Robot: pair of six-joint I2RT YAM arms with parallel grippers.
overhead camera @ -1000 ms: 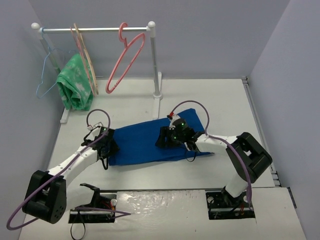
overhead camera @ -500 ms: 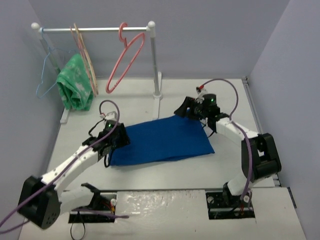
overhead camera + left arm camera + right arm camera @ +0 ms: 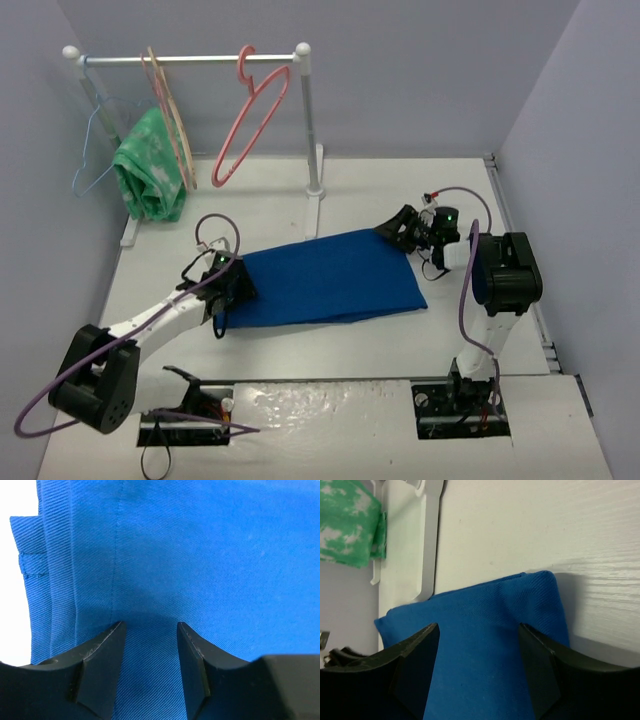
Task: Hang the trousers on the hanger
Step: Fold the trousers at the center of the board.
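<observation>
The blue trousers [image 3: 330, 280] lie folded flat on the white table, with their long side running left to right. My left gripper [image 3: 238, 287] rests over their left end, near the waistband seam [image 3: 45, 565]. It is open, and in the left wrist view [image 3: 150, 626] flat cloth shows between its fingers. My right gripper [image 3: 393, 232] hangs open over the far right corner of the trousers [image 3: 520, 610], its jaws wide apart above the cloth [image 3: 479, 627]. The pink hanger [image 3: 250, 120] hangs tilted on the rail, apart from both grippers.
A white clothes rail [image 3: 190, 58] on a post [image 3: 310, 120] stands at the back. It carries a light-blue wire hanger [image 3: 92, 140], a beige hanger [image 3: 172, 115] and a green patterned cloth [image 3: 148, 170]. The rack's foot [image 3: 431, 540] lies just beyond the middle of the trousers' far edge. Grey walls close in on three sides.
My right gripper has swung from the middle of the trousers out to their far right corner. My left gripper has slid further onto the left end. The cloth looks smoother.
</observation>
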